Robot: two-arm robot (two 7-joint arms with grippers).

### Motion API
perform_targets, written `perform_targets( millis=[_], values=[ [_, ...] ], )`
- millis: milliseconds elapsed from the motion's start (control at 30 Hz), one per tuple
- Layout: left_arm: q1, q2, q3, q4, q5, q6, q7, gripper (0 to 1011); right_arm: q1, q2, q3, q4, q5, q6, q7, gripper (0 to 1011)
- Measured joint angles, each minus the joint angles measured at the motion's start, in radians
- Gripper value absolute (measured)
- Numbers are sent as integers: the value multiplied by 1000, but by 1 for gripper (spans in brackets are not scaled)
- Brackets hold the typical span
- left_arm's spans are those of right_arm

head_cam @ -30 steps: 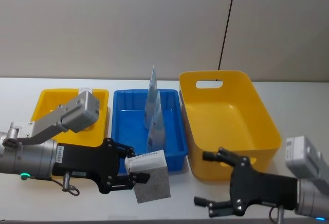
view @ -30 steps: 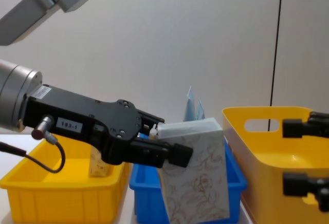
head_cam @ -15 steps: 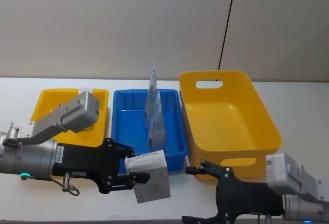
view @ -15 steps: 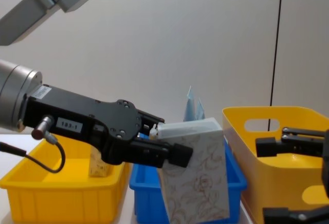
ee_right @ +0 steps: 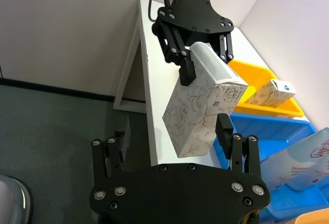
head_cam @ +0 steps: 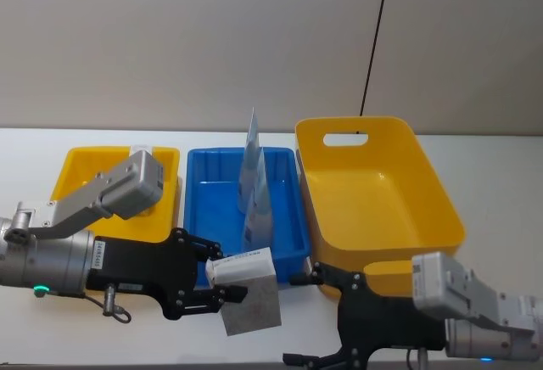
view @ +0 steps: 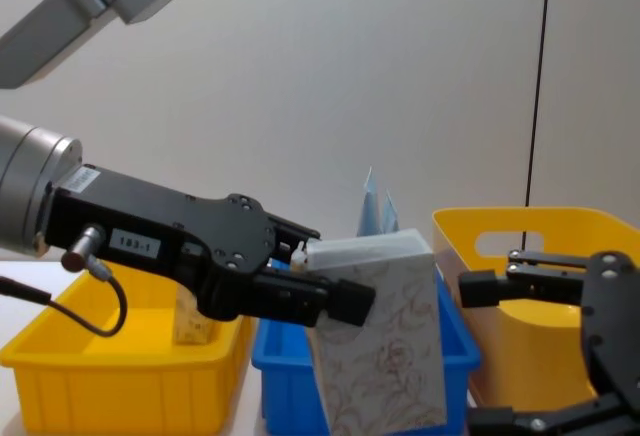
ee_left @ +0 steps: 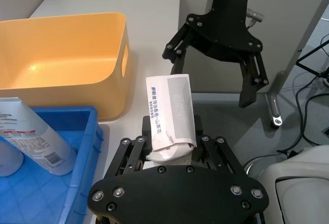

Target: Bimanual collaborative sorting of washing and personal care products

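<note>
1. the left pincer (head_cam: 227,278) reaches in from the left over the front edge of the table (head_cam: 484,175); its fingers are clamped on the white top end of a carton (head_cam: 253,302), one finger on each side
2. the carton is flower-patterned with a white top; it hangs tilted, top toward the left pincer and patterned body sloping down and away; it sits in front of the blue bin (head_cam: 212,209); i cannot tell whether its lower end touches the table
3. the right pincer (head_cam: 304,317) comes in from the right at the front edge, just beside the carton and facing it; its fingers are spread wide apart with nothing between them; it is not touching the carton; in the chest view its upper finger is level with the carton's upper half, in front of the big yellow bin (head_cam: 365,192)
4. two pale-blue tubes (head_cam: 254,185) stand upright in the blue bin, close together, tapered ends up, white label panels showing
5. a second carton (ee_right: 272,93) lies in the small yellow bin (head_cam: 76,175), on the far left, near that bin's back wall
6. the three bins stand in a row on the table: small yellow on the left, blue in the middle, big yellow with a handle slot on the right
</note>
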Motion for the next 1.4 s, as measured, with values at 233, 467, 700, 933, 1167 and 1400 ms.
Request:
perform_targets(
  millis=[233, 467, 700, 933, 1167, 1400],
  values=[
    [0, 0, 0, 0, 0, 0, 0, 376, 22, -19, -20, 17, -21, 22, -20, 1002],
    [0, 0, 0, 0, 0, 0, 0, 376, 46, -38, -39, 39, -39, 44, -37, 1002],
    [0, 0, 0, 0, 0, 0, 0, 376, 68, -50, -53, 53, -50, 69, -50, 1002],
    [0, 0, 0, 0, 0, 0, 0, 376, 87, -56, -64, 62, -56, 85, -56, 1002],
    [0, 0, 0, 0, 0, 0, 0, 376, 104, -61, -77, 70, -59, 100, -56, 1002],
    [0, 0, 0, 0, 0, 0, 0, 376, 114, -72, -86, 77, -53, 122, -60, 1002]
  ],
)
